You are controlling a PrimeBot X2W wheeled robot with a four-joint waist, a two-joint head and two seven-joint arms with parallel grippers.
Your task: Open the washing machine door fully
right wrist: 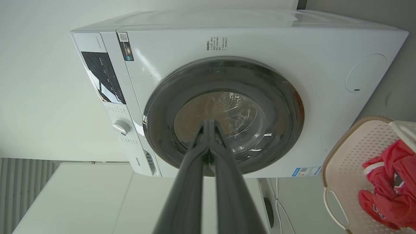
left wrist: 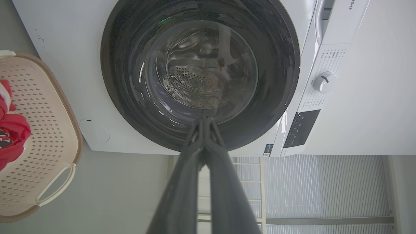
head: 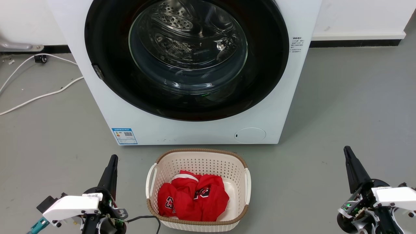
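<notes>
Door [head: 269, 65] shut flush on machine [head: 195, 130] front, ahead of and above the 2 grippers. Left gripper [head: 113, 161], right gripper [head: 348, 154]: fingers pressed together, empty. Small catch [head: 97, 72] on the door's left rim (left arm looks nearer).

We see our right gripper [right wrist: 208, 125] rising from the bottom edge, its two long dark fingers meeting at the tips with nothing between them, and those tips lie over the glass of the washing machine door [right wrist: 240, 112]. The door's glossy black ring sits flush against the front of the white washing machine [right wrist: 266, 42], whose dark control panel [right wrist: 102, 78] and round knob [right wrist: 121, 127] we find on the left. At the right edge we see a perforated cream basket [right wrist: 354, 146] holding a crumpled red garment [right wrist: 386, 182].
</notes>
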